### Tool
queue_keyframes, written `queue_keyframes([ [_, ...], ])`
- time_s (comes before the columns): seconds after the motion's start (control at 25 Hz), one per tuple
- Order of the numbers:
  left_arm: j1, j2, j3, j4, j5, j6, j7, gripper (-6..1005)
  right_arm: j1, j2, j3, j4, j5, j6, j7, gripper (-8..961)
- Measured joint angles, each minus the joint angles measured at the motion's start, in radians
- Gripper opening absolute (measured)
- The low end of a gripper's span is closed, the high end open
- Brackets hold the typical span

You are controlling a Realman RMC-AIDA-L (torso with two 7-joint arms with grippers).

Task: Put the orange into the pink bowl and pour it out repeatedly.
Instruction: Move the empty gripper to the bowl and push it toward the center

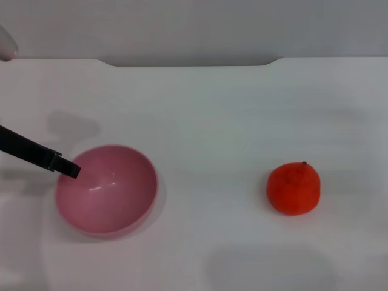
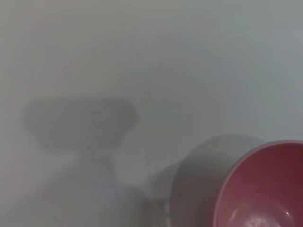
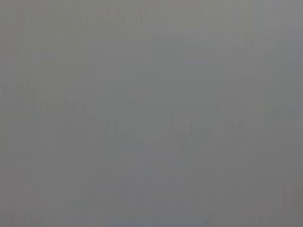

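Note:
The pink bowl (image 1: 112, 194) is at the left of the white table, empty, its opening facing up. My left gripper (image 1: 71, 170) reaches in from the left edge and hovers part open over the bowl's left side. Its black fingers are above the rim. The left wrist view shows part of the pink bowl (image 2: 265, 189) with its shadow on the table. The orange (image 1: 294, 188) sits alone on the table to the right, far from the bowl, stem nub up. My right gripper is out of view, and its wrist view shows only plain grey.
The white table (image 1: 206, 109) runs to a back edge against a grey wall. A pale object (image 1: 6, 43) pokes in at the upper left corner.

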Motion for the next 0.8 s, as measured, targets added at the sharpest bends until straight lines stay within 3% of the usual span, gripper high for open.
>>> queue_keyframes([
  [0.8,0.003,-0.002,0.01,-0.104,0.001,-0.047,0.01,506,0.001,0.002,-0.012,0.0,0.0,-0.006,0.0,462],
])
